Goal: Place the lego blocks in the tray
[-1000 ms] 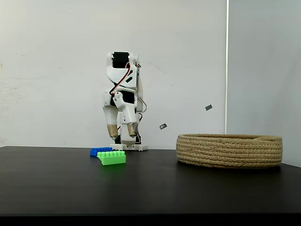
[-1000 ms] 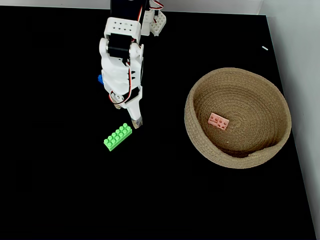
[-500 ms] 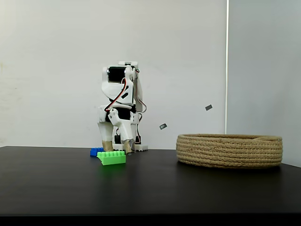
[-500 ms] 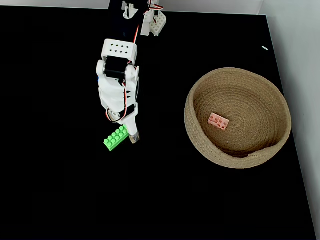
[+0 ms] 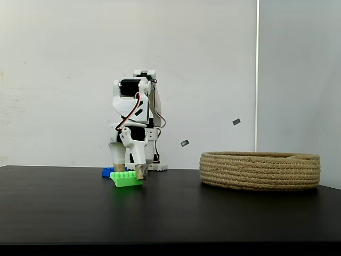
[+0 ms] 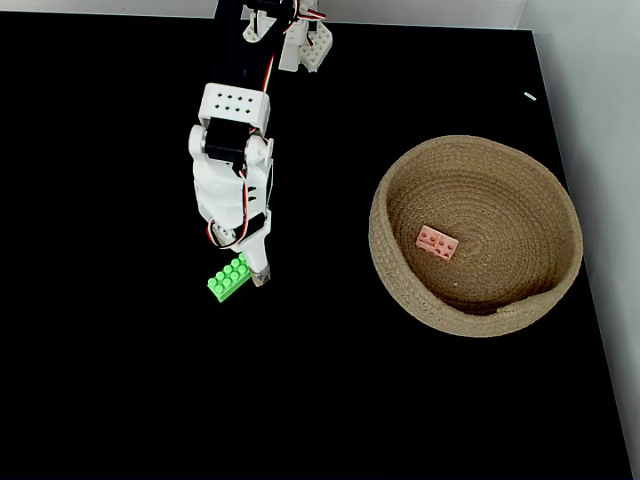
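the pincer (image 6: 245,268) has dropped, its jaws spread open astride the green brick (image 6: 227,279); judging so, gripping comes next, then the tray (image 6: 400,290).

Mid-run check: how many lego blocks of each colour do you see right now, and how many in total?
Green: 1, on the table under the claw (green block)
Blue: 1, on the table behind the green one (blue block)
Pink: 1, inside the tray (pink block)
Total: 3
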Controlling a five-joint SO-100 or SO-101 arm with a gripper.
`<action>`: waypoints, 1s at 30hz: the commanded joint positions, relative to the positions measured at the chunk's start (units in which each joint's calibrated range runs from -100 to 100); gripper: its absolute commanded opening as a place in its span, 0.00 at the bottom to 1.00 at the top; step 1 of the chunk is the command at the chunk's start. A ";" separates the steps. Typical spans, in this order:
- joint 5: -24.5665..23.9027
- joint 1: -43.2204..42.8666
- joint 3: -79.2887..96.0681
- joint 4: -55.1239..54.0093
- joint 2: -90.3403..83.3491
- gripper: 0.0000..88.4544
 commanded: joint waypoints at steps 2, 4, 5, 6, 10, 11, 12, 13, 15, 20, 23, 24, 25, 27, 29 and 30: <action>0.39 0.35 -0.77 -0.59 -1.66 0.18; 0.49 0.27 -0.86 -0.75 -1.49 0.07; 0.49 0.27 -0.77 -0.84 -1.49 0.00; 0.34 0.19 -0.59 -0.84 -1.66 0.00; -1.12 -0.39 -0.04 0.08 -3.47 0.00; -1.61 -0.64 -0.04 1.58 -4.41 0.00; -2.10 -1.13 -0.04 3.66 -5.53 0.00; -2.74 -1.71 -0.04 5.66 -6.90 0.00; -5.32 -3.69 0.14 9.33 -10.26 0.00; -12.70 -11.03 6.98 13.66 -23.84 0.00; -14.65 -15.64 15.56 13.32 -38.03 0.00; -15.14 -17.46 18.47 13.24 -43.02 0.00; -16.21 -19.77 20.30 13.57 -47.32 0.00; -19.00 -24.96 21.21 15.32 -52.99 0.00; -21.93 -29.74 21.03 16.49 -56.43 0.00; -23.20 -32.13 21.03 16.49 -57.46 0.00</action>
